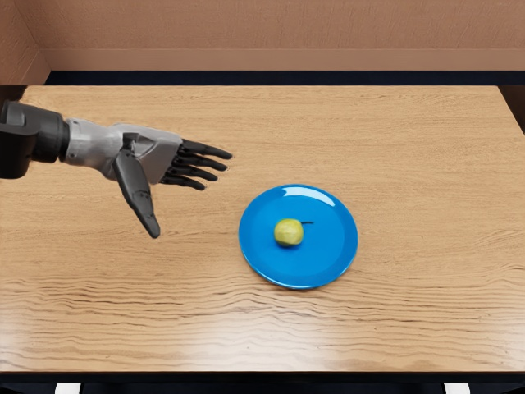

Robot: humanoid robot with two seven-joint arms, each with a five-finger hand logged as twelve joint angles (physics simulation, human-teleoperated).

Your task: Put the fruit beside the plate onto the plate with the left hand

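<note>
Plainly, from the head view: yellow-green fruit [288, 232] lying near the middle of the blue plate [328, 271], stem pointing right. Left of the plate and apart from it, over the wooden desk [410, 148]: left robot hand [156, 164], fingers spread, holding nothing.

The one head camera sits above the near edge of the wooden table [426, 148] and looks down at a slant toward the brown back wall [287, 33], near enough that the tabletop fills almost the whole view, the blue plate [332, 256] lying a little below its centre.
</note>
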